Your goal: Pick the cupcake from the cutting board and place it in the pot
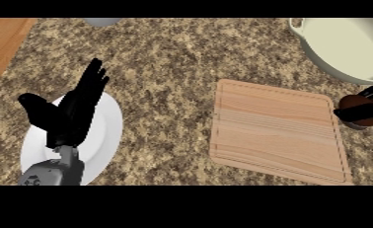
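Head view, starting at the cupcake: brown, at the far right edge, off the cutting board and just past its right side, between dark fingers of the right hand. Looks curled around the cupcake from above and below, though mostly cut off by the frame, so hard to judge how well seated. Board itself bare, lying flat on the speckled surface.

Next outward, the cream pot at the upper right, rim near the board's far corner, mouth only partly in view.

Main risks from here, as a judgement: carrying too low and clipping the pot's near rim, knocking the cupcake sideways out of the fingers; letting go before the hand is over the opening, leaving the cupcake on the surface between board and pot; tipping the cupcake during release so it lands on its side. Little of the hand visible, so any slip in the hold hard to catch in time.

Far left, well apart: left hand open, fingers straight, holding nothing, resting above a white plate. No threat to the carry.
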Controlling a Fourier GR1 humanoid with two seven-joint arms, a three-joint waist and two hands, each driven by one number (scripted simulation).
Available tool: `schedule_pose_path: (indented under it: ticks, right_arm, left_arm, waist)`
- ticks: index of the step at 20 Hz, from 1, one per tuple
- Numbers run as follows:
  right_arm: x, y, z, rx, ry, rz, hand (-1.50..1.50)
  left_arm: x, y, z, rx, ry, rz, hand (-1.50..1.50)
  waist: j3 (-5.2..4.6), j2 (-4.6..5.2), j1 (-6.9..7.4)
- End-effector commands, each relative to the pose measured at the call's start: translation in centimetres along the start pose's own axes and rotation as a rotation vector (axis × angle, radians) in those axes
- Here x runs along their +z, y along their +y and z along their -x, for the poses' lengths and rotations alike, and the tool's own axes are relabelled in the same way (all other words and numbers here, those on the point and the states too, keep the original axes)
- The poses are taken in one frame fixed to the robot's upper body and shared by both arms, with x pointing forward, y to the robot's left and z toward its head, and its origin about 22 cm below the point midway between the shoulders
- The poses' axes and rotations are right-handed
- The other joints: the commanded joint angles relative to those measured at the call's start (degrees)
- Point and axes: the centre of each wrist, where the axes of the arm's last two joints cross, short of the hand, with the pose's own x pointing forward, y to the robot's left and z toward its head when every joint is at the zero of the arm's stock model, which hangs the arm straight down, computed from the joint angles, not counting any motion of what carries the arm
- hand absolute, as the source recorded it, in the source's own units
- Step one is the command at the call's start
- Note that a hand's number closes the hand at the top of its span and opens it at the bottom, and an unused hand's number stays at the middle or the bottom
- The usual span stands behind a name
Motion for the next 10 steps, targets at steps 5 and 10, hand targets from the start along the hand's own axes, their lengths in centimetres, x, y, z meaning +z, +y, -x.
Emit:
schedule_pose_path:
  ticks: [5, 10]
  right_arm:
    - [0.7, -4.9, 1.7, -0.039, 0.128, 0.361, 1.50]
    - [4.5, -9.0, -0.6, -0.085, 0.016, 0.449, 1.50]
  left_arm:
    - [0.1, 0.8, -1.0, 0.004, 0.013, 0.005, 0.00]
    - [-0.6, -0.3, -0.1, -0.009, 0.008, 0.001, 0.00]
  waist:
    - [-0.06, -0.33, 0.06]
    - [-0.07, -0.32, -0.02]
